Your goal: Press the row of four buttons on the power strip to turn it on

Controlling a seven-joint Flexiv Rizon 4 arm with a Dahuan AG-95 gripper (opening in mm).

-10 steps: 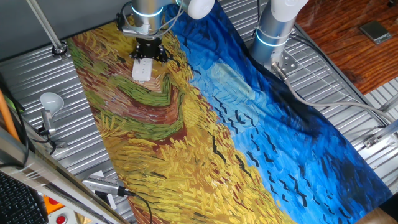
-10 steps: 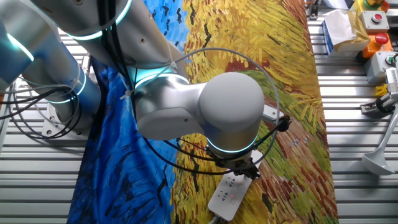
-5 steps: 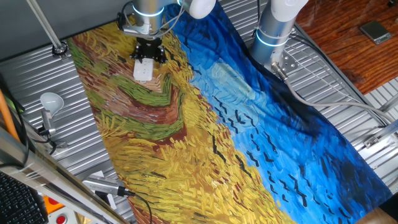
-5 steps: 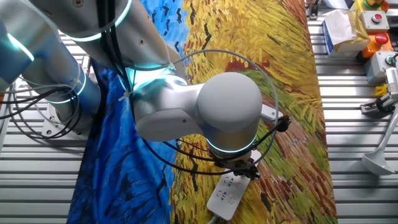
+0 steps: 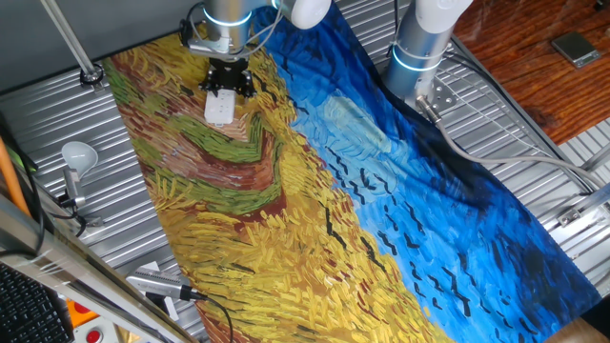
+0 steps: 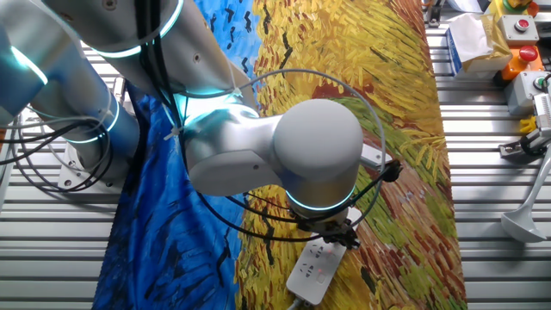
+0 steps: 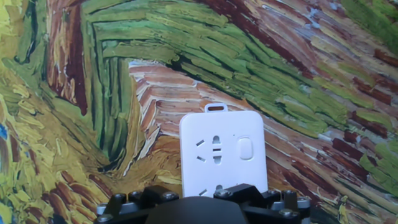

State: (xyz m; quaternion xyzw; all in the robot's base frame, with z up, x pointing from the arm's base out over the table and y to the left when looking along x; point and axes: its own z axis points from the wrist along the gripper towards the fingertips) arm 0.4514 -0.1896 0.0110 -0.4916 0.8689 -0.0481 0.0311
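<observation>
The white power strip lies on the painted cloth at the far left end of the table, and it also shows in the other fixed view. In the hand view the power strip fills the lower middle, its hang tab pointing away. One pale oval button shows beside the socket holes; the rest of the row is hidden under my hand. My gripper stands directly over the strip's middle. In the hand view, the gripper's black body and parts of its fingers show. Both fixed views show the black fingers.
A white ladle sits on the slatted metal table at the left. A red stop button box and other small gear stand at the far corner. The arm's base and its cables occupy one side of the cloth.
The arm's elbow shifted slightly between one second and half a second ago. Since then nothing has visibly moved.
</observation>
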